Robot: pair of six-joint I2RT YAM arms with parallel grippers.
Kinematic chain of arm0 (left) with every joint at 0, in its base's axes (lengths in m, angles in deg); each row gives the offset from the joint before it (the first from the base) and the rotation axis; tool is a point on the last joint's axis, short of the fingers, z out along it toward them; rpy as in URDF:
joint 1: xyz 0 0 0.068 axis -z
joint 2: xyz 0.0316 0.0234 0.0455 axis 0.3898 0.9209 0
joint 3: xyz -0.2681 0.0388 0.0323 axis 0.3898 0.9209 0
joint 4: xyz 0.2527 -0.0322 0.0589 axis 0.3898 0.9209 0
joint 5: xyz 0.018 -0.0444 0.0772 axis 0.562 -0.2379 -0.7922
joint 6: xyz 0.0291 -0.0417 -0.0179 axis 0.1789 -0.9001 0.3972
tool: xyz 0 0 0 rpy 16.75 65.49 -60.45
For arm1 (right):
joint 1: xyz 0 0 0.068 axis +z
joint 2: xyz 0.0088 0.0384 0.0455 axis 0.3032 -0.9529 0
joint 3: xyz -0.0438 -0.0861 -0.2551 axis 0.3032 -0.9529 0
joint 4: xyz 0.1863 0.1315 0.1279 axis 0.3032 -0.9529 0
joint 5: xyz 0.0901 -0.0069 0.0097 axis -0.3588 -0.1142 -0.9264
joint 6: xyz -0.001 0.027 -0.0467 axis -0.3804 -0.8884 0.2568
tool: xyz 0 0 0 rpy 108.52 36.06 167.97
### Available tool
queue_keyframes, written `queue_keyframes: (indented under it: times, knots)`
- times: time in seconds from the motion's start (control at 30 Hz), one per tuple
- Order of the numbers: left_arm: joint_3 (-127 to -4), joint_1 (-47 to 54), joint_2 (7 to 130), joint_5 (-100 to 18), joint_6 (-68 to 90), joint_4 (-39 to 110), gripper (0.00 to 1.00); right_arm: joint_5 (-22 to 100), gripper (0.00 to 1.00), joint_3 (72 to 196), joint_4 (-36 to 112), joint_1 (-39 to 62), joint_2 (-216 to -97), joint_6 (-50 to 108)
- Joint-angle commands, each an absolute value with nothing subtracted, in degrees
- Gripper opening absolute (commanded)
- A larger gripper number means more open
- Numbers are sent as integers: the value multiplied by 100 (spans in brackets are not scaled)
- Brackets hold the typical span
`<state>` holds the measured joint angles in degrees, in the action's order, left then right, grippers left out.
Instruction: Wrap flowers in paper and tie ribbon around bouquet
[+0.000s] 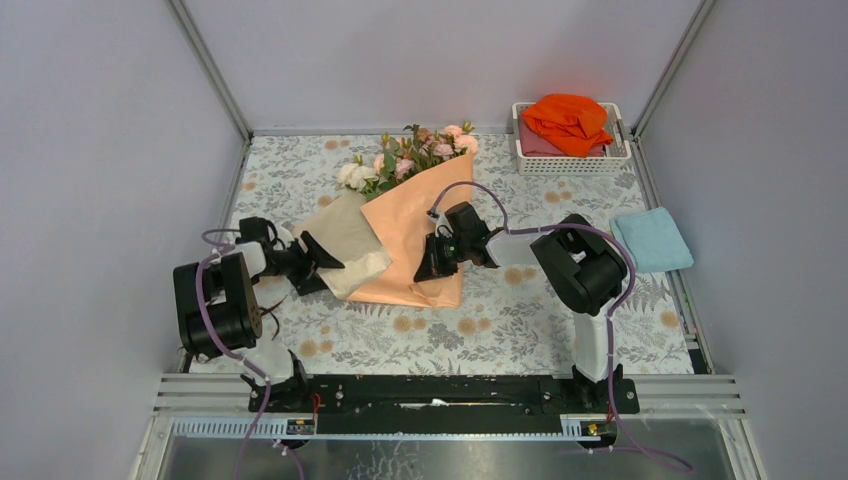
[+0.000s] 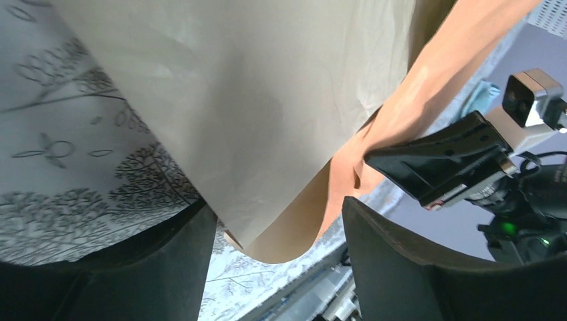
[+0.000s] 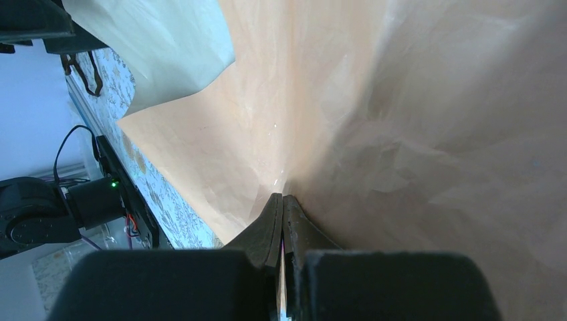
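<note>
From my remote seat, the floral-print table cover (image 1: 330, 340) fills the workspace, and the paper (image 1: 425, 225) lies near its middle, so I place everything from the paper. It is folded into a rough cone with the peach face up and a tan flap turned over along its left side. The flowers (image 1: 410, 155) poke out of the paper's far, wide end, pink and cream blooms with green leaves, their stems hidden inside. Far right of the paper sits a white basket (image 1: 570, 166), which holds a crumpled orange cloth (image 1: 568, 122) on top of a dull pink fabric (image 1: 535, 142). A light blue cloth (image 1: 652, 240) lies flat well to the paper's right. At the paper's near left corner the left gripper (image 2: 281, 231) has its jaws apart, the tan flap hanging between them unpinched. At the paper's near right edge the right gripper (image 3: 282, 204) has its jaws together, tips against the peach face; I cannot tell whether a fold is caught.
</note>
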<state>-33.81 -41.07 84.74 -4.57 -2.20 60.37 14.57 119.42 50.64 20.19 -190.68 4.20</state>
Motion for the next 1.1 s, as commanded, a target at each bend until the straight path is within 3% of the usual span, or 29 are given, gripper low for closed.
queue_keyframes:
  times: [0.0, 0.23, 0.43, 0.5, 0.63, 0.87, 1.07]
  knots:
    - [-3270, -4201, 8212, -1413, 84, 5513, 76, 2424, 0, 11795, 4371, 1956, -19316, 864]
    - [-3125, -4225, 8015, -1748, 306, 5272, 76, 2414, 0, 11696, 4376, 1961, -19201, 916]
    - [-3023, -4184, 8107, -1106, 6, 4690, 66, 2372, 0, 11693, 4453, 1961, -19259, 886]
    - [-3115, -4185, 8201, -1155, -15, 4524, 52, 2348, 0, 11689, 4527, 1959, -19270, 850]
    - [-3296, -4165, 8240, -867, -27, 4369, 2, 2254, 0, 11718, 4643, 1957, -19378, 773]
    - [-4016, -3566, 7393, -763, 253, 4705, 0, 2266, 0, 11588, 4824, 1961, -19472, 615]
    - [-4796, -2164, 7236, -1161, 494, 4825, 0, 2229, 0, 11400, 5153, 1961, -19566, 367]
